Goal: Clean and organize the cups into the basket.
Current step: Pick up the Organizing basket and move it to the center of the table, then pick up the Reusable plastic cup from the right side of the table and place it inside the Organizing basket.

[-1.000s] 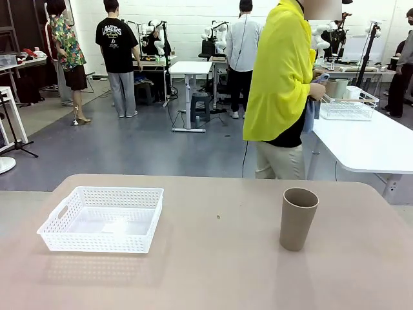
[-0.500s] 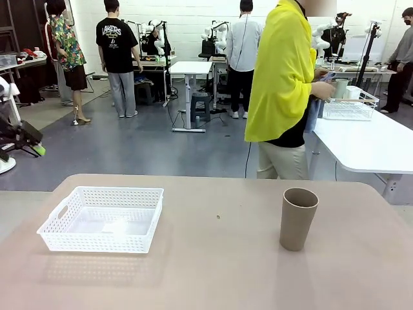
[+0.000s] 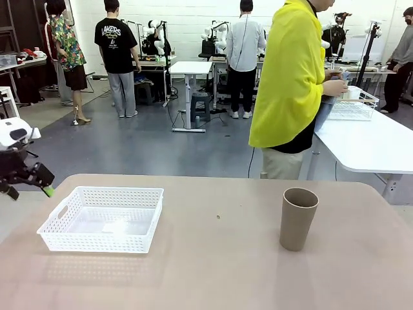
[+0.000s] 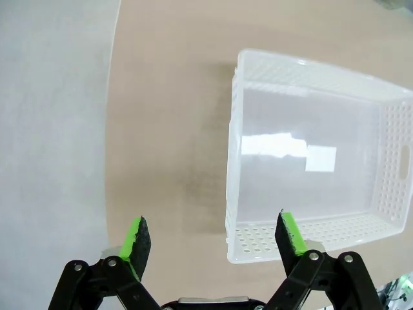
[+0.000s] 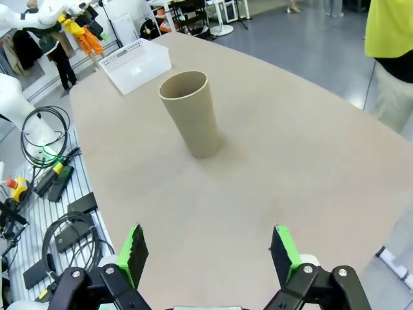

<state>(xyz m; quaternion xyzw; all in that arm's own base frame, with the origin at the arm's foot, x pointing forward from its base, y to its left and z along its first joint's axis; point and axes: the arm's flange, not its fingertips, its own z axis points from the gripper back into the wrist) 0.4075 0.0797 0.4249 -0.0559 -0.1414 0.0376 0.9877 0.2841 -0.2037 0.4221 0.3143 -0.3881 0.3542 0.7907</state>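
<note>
You have nothing stowed yet: the white mesh basket (image 3: pixel 97 242) sits empty, one tan cup (image 3: pixel 297 219) stands upright well apart; your left tool (image 4: pixel 213 229) and right tool (image 5: pixel 208 248) gape wide, holding nothing.

Open left tool (image 4: pixel 211 236) above table (image 4: pixel 168 97), white basket (image 4: pixel 310 252) beneath

Tan, white and green on a pinkish-beige worktop (image 3: pixel 219 271)
We see a matte tan-brown cup (image 3: pixel 298 218) near the worktop's right edge and a white basket (image 3: pixel 97 242), its walls fine lattice mesh, near the left edge. Our left gripper (image 4: pixel 213 234) and right gripper (image 5: pixel 208 248) are black with bright green pads (image 4: pixel 137 237). The person's jacket (image 3: pixel 290 71) is vivid yellow.
</note>
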